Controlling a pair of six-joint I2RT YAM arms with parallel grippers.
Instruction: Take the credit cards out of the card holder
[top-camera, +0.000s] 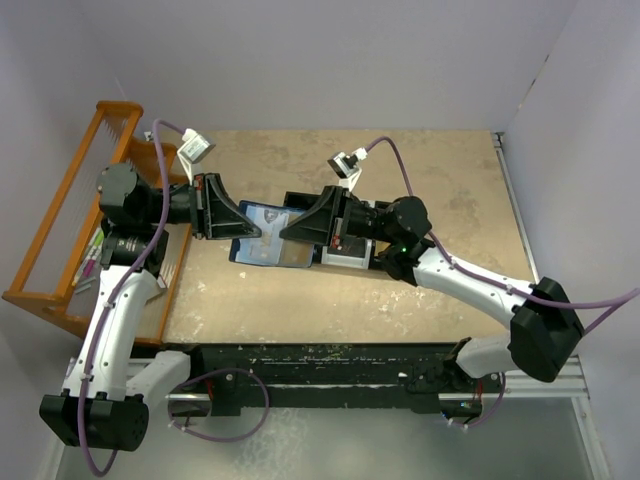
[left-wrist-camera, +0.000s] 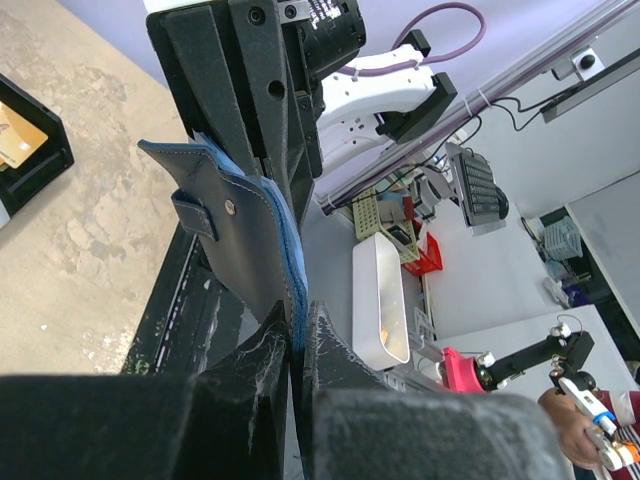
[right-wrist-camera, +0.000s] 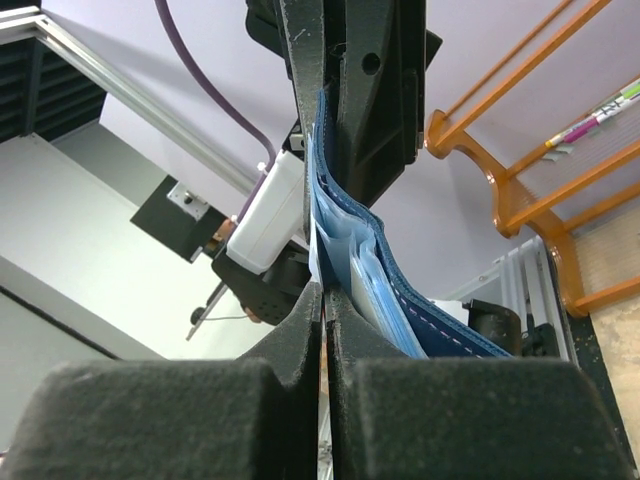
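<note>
**Left jaws shut on the card holder (top-camera: 262, 240), right jaws on a thin layer in it**

Left jaws were pressed together on one dark navy flap of the card holder. Right jaws were pinched on a thin pale layer near the middle of the open holder; whether this was a card or a pocket, I could not tell. The holder was stretched open between the two arms, over the tabletop (top-camera: 420, 290), near the black tray (top-camera: 298, 198).

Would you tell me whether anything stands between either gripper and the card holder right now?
Nothing visible does: the left gripper has its jaws shut on a flap of the card holder, and the right gripper on a thin pale layer near the holder's middle.
</note>
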